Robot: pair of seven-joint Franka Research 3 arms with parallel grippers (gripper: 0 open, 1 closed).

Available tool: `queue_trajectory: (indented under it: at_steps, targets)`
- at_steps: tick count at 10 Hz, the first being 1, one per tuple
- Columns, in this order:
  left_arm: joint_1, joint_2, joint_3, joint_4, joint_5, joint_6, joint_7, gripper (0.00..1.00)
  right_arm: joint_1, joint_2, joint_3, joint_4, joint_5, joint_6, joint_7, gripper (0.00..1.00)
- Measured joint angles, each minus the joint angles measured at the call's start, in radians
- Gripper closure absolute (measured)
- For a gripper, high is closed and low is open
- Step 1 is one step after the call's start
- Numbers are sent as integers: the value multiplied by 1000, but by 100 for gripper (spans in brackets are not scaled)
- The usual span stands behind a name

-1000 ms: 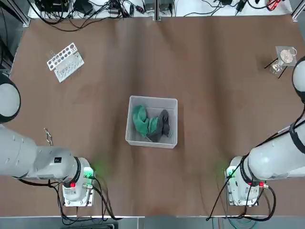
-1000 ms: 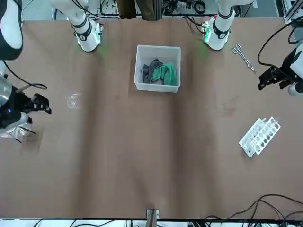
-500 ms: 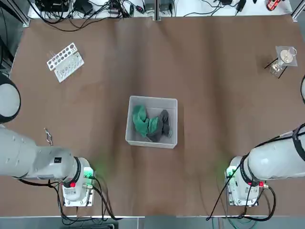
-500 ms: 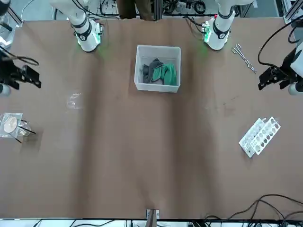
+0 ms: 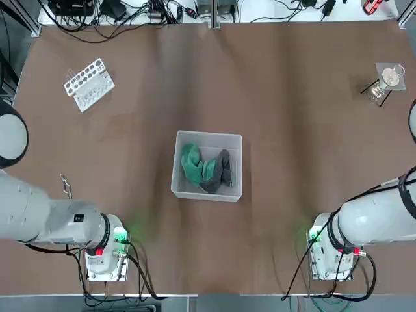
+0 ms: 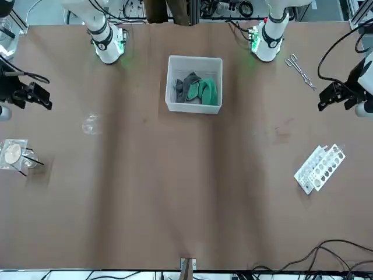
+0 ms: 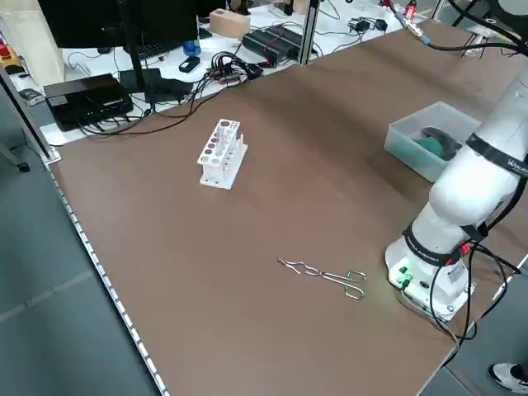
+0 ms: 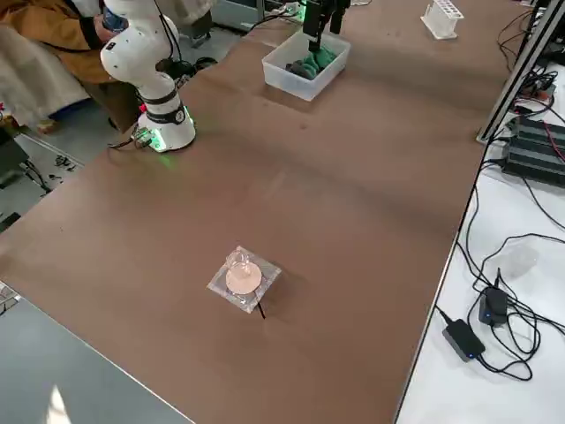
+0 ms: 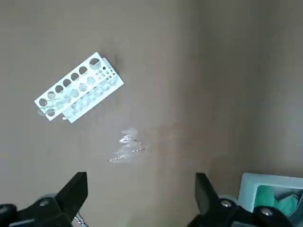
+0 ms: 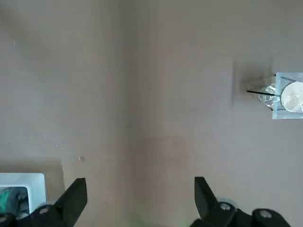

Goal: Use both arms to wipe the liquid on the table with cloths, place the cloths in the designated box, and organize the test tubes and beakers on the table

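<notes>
Since a second ago the right gripper (image 6: 36,96) has drawn back from the small glass beaker (image 6: 17,156): in the front view it then hung just above that beaker at the left edge, and it now sits higher up that edge, well apart from it. Its fingers (image 10: 73,197) stand wide apart with nothing between them. The beaker rests on a small clear square sheet at the left edge of the front view, and in the top view at the upper right of the frame (image 5: 389,79). The left gripper (image 6: 333,96) hangs at the right edge of the front view, unmoved, its fingers (image 9: 75,194) likewise spread and empty. The box (image 5: 231,140) sits in the middle of the table (image 5: 286,162), nearer the arms' bases, with the green cloth (image 5: 192,164) and the dark cloth (image 5: 223,170) lying inside it, touching each other. The white test tube rack (image 5: 88,84) is in the upper left of the top view, tilted, well apart from the box. A pair of metal tongs (image 7: 324,275) lies on the table near the left arm's base (image 5: 104,257), in the lower right of the left side view.
</notes>
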Motion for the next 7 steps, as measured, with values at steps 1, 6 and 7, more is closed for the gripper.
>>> queue_trajectory:
  at_steps: [1, 6, 7]
  targets:
    - [0, 0, 0, 0, 0, 0, 0, 0, 0, 0, -3, 1, 0, 2, 1, 0]
    - [0, 0, 0, 1, 0, 0, 0, 0, 0, 1, -4, 2, -1, 37, 1, 0]
    - [0, 0, 0, 1, 0, 0, 0, 0, 0, 1, -4, 2, -1, 46, 1, 0]
